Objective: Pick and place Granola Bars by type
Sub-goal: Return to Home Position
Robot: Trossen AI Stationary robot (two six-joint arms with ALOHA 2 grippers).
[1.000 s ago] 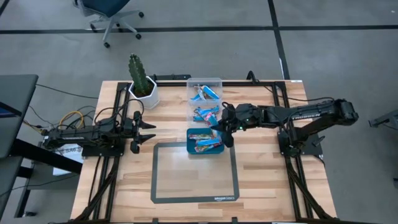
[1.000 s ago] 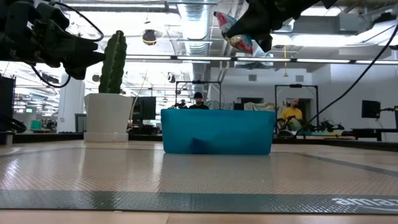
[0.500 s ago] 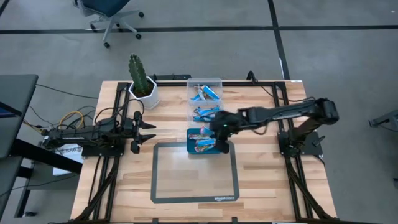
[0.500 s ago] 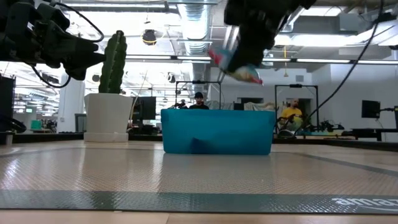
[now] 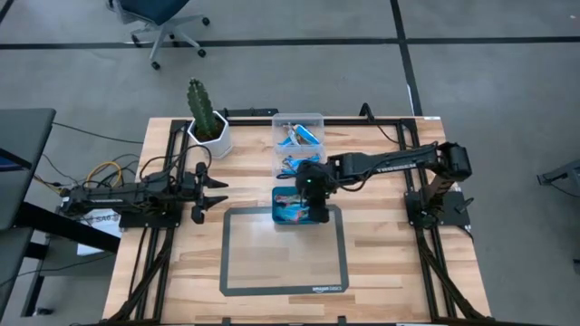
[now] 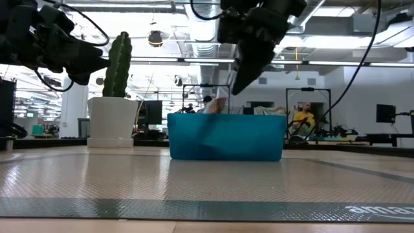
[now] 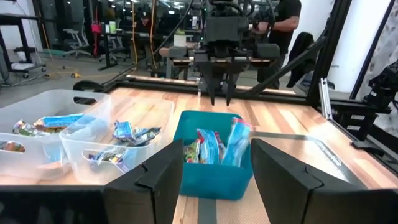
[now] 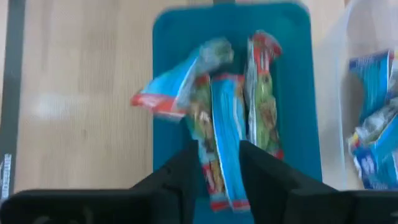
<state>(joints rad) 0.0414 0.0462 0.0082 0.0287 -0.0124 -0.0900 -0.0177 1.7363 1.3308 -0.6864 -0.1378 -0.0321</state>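
Observation:
The teal tray (image 5: 283, 217) holds several granola bars (image 8: 227, 118), blue and multicoloured, lying side by side. One blue bar with a red end (image 8: 177, 84) lies tilted in it, that end sticking over the tray's near wall; the left wrist view shows this bar (image 7: 236, 140) leaning above the rim. My right gripper (image 7: 221, 94) hangs just above the tray, pointing steeply down, open and with nothing between its fingers. My left gripper (image 5: 216, 193) waits open and level at the table's left, well away from the tray.
A clear plastic box (image 5: 297, 145) with more blue bars in its compartments stands just beyond the tray. A potted cactus (image 5: 207, 113) is at the far left. A grey mat outline (image 5: 283, 249) marks bare table in front of the tray.
My right gripper has moved toward the table's left and down from beside the clear box to above the teal tray, tipping steeply downward. It carried a bar and has let it go. The bar has dropped and now leans in the tray at its near wall.

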